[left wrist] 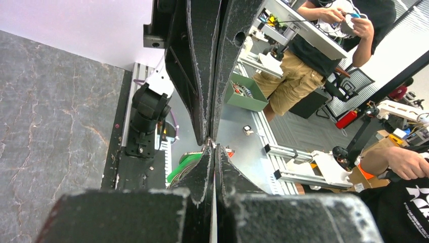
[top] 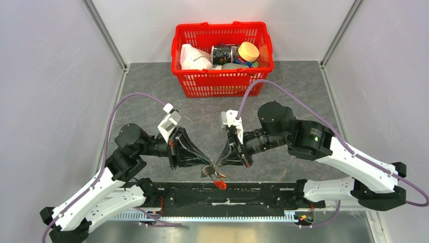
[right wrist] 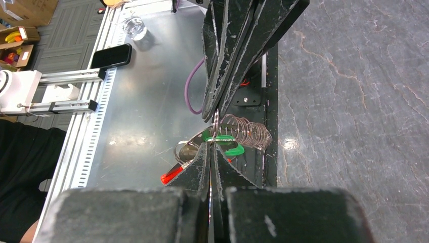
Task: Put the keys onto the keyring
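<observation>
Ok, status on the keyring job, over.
Left gripper and right gripper: fingers shut, tip to tip. Red-tagged metal keyring with green-headed key pinched between them. Red plastic mesh basket far back, not in the way.

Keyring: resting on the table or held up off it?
Held up. The keyring hangs in the air between the left gripper and right gripper, both pinched shut on it.
</observation>
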